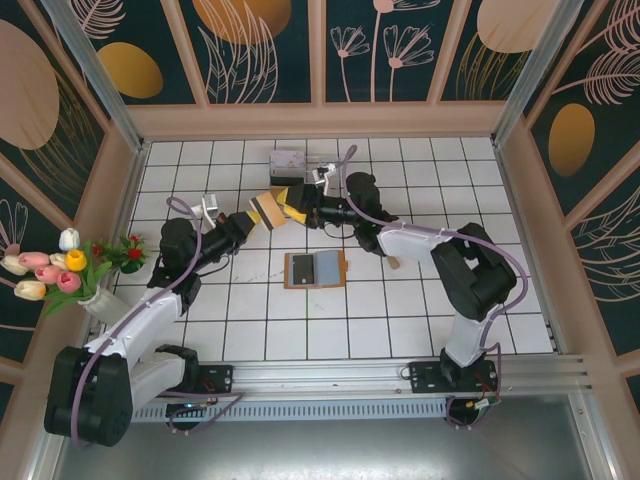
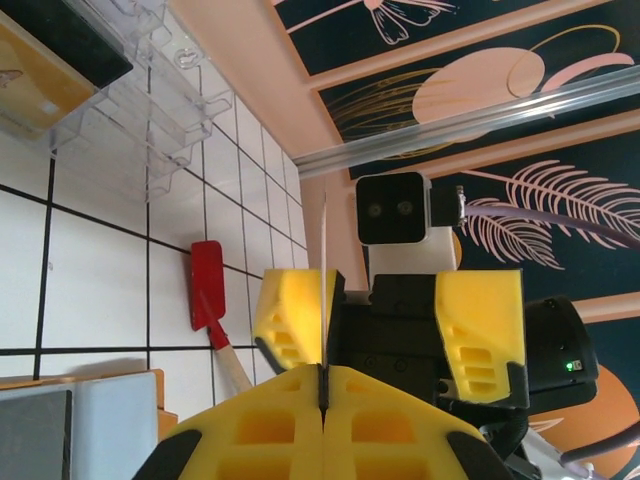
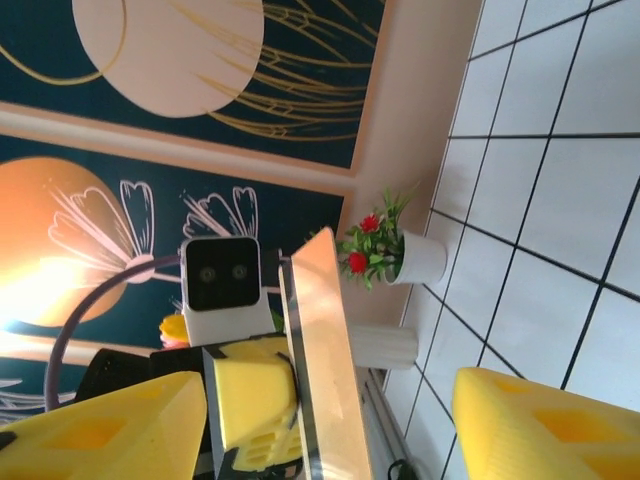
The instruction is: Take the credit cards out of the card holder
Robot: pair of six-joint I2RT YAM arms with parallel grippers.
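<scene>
Left hand (image 2: 323, 378) pinches one credit card (image 3: 322, 340) midair; right hand (image 1: 293, 203) stands wide around it. Early release could drop it toward the card holder (image 1: 315, 268), open on the counter (image 1: 450, 200) at five o'clock.

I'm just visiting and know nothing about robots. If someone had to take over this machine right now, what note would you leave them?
Left gripper: shut on one credit card, held up above the table.
Right gripper: open, straddling that card without gripping it.
Card holder: lying open on the table, nearer the arm bases.
Done: one card is out of the holder.
Left: pass over or set down this card. Whether more cards sit in the holder cannot be told from here, so check it.
</scene>
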